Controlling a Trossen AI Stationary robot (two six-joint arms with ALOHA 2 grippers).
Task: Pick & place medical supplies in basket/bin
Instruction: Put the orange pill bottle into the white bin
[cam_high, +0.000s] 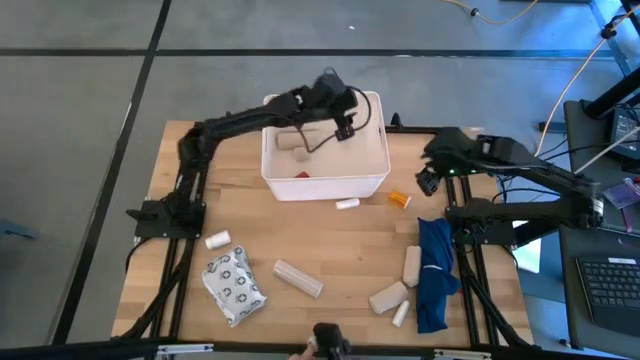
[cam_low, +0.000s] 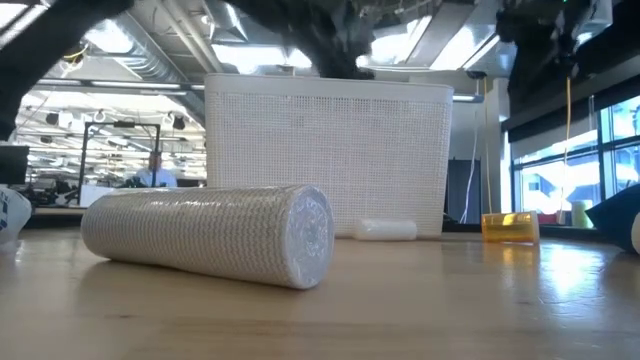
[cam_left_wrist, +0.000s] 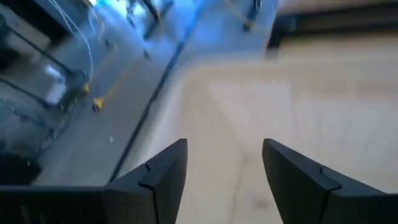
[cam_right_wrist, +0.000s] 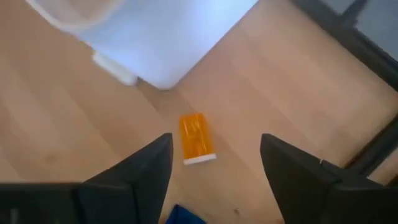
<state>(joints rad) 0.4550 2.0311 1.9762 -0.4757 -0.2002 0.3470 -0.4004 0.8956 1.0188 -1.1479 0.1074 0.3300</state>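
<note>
The left pincer (cam_high: 345, 125) is hovering over the far right part of the white bin (cam_high: 375, 165), fingers spread apart with nothing between them, so I'm guessing it's just done with a drop or about to head out for more. Off to its left, inside the bin, there's a beige roll (cam_high: 292, 141) and something small and red (cam_high: 302, 174) lying on the floor of the tub.

The right pincer (cam_right_wrist: 214, 171) is sitting open too, empty, hanging above the bench just off the bin's right side and looking straight at the tiny orange bottle (cam_right_wrist: 196, 138) lying on its side. Probably the next grab, but that's my read.

So progress-wise: a couple of things are in, most aren't. Outside the bin I'm counting a small white tube (cam_high: 347, 204) just beside the front wall, a white roll (cam_high: 217, 239) over on the left, the crinkly grey packet (cam_high: 233, 284), a long beige roll (cam_high: 298, 279) in the middle, and three more rolls (cam_high: 411, 263) next to the dark-blue cloth (cam_high: 436, 270).

I'm calling it early days, maybe a quarter done.
</note>
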